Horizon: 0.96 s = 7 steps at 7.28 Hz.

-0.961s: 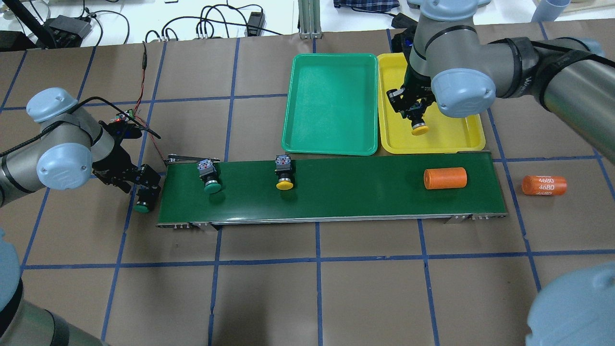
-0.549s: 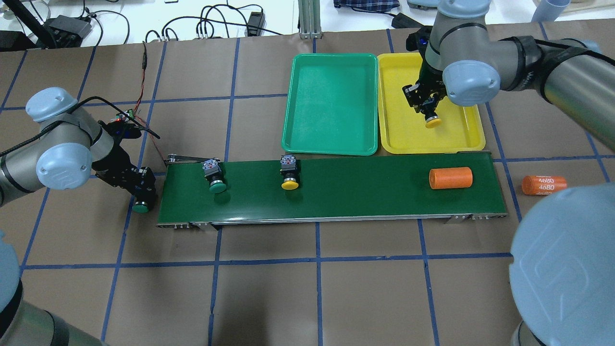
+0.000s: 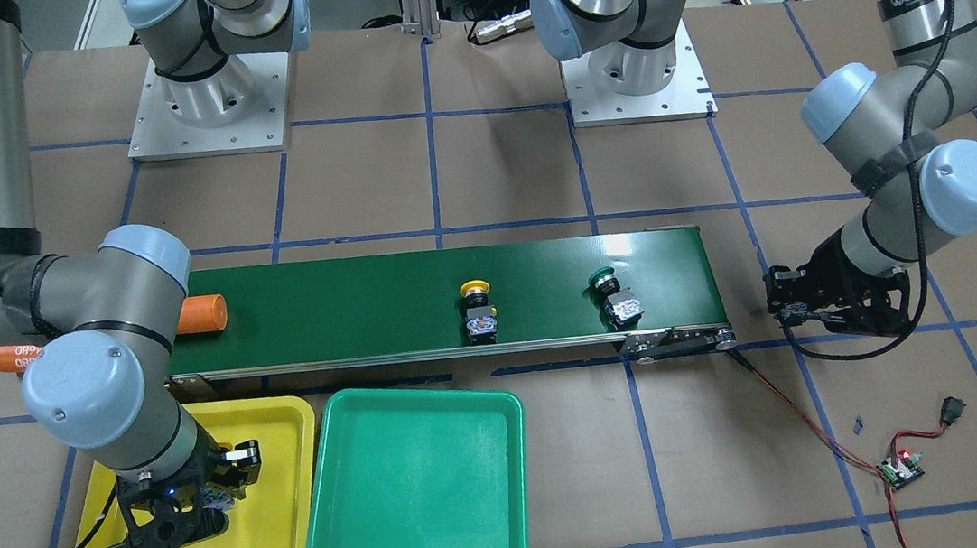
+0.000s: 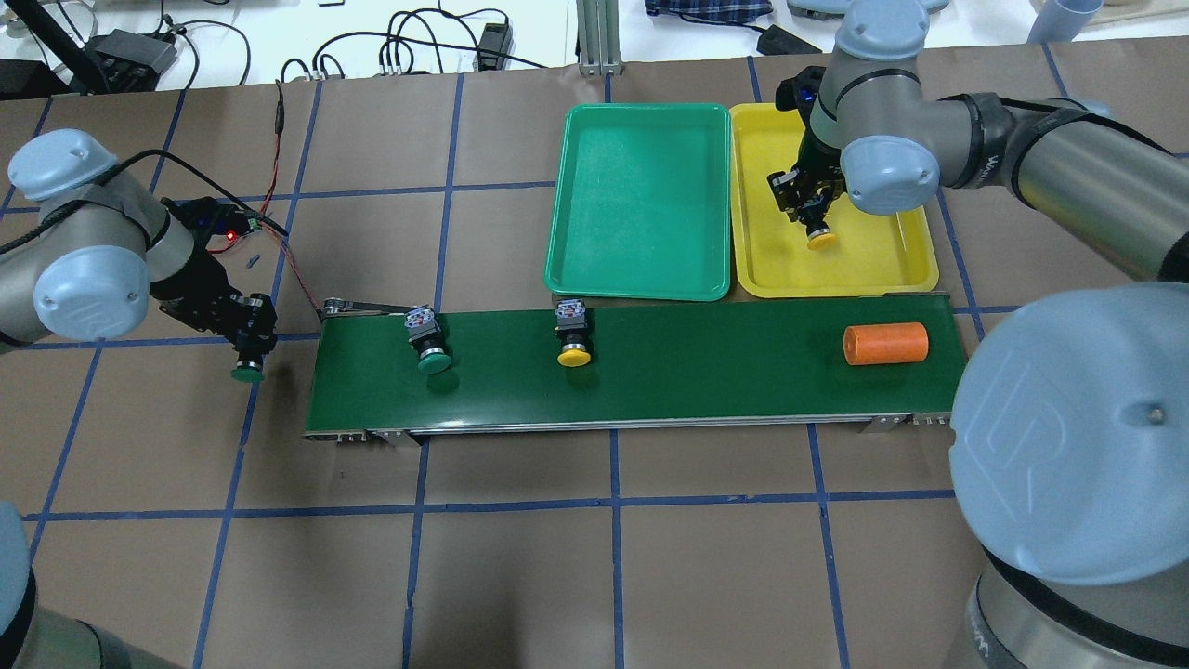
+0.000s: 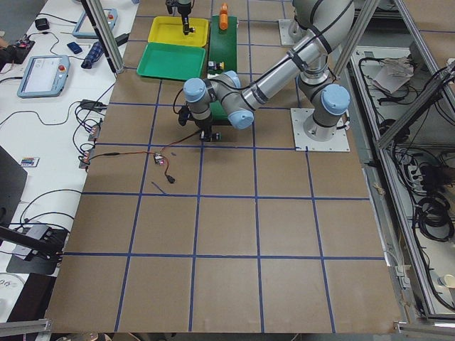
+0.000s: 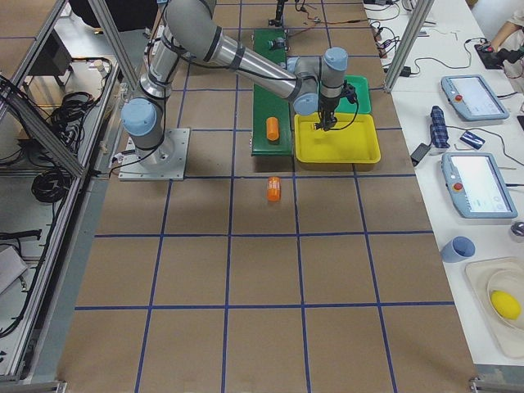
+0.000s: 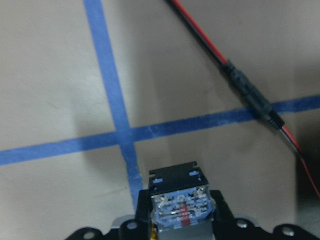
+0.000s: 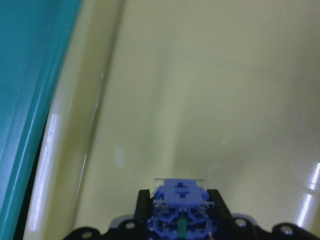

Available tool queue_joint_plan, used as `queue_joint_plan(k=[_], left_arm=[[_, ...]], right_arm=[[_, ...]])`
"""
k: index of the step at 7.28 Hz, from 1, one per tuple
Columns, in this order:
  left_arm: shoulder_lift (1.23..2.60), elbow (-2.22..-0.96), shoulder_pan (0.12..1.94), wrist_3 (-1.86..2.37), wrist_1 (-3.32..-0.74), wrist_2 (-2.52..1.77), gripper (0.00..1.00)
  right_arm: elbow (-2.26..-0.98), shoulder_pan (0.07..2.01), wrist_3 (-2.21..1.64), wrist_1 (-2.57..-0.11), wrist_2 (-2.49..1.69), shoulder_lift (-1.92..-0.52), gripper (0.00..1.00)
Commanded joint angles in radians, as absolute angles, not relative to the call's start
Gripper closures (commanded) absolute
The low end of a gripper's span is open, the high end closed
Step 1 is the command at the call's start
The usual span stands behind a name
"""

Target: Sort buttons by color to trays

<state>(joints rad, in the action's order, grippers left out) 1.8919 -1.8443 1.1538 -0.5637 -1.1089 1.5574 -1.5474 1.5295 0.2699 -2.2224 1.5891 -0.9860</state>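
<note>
Buttons fill both claws; my right claw [image 4: 814, 221] pinches a yellow button [image 4: 820, 241] over the yellow tray [image 4: 878, 265]. My left claw [image 4: 251, 342] grips a green button [image 4: 247, 373] beside the belt [image 4: 697, 372], off its end.

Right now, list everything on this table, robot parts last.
conveyor belt: 1, dark green, centre
green tray: 1, green, beside belt
yellow tray: 1, yellow, beside green tray
green button on belt: 1, green cap, robot's-left end
yellow button on belt: 1, yellow cap, mid-belt
held green button: 1, green cap, past that end
held yellow button: 1, yellow cap, over yellow tray
orange cylinders: 2, orange; one on belt, one on table
circuit board: 1, red light, on table
left gripper: jaws shut on held green button
right gripper: jaws shut on held yellow button
</note>
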Motion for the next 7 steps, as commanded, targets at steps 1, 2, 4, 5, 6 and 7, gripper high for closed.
queue_joint_plan(k=[1, 2, 4, 5, 6, 7], left_arm=[[1.867, -1.636, 1.164, -0.546, -1.382, 1.557, 1.0], [1.861, -1.579, 1.175, -0.475, -1.457, 1.548, 1.0], [1.849, -1.566, 1.256, -0.387, -1.482, 1.546, 1.0], [1.836, -1.586, 1.306, -0.303, -1.482, 1.54, 1.0], [1.836, -1.612, 1.353, -0.279, -1.482, 1.54, 1.0], [1.845, -1.644, 1.37, -0.275, -1.474, 1.539, 1.0]], right_arm=[[-1.546, 1.529, 0.27, -2.285, 1.588, -0.974, 0.19], [-1.546, 1.529, 0.268, -2.286, 1.585, -0.988, 0.0], [-1.554, 1.545, 0.259, -2.269, 1.582, -1.046, 0.0], [-1.565, 1.56, 0.252, -2.266, 1.547, -1.086, 0.0], [-1.566, 1.584, 0.214, -2.234, 1.545, -1.119, 0.0], [-1.566, 1.615, 0.162, -2.197, 1.546, -1.155, 0.0]])
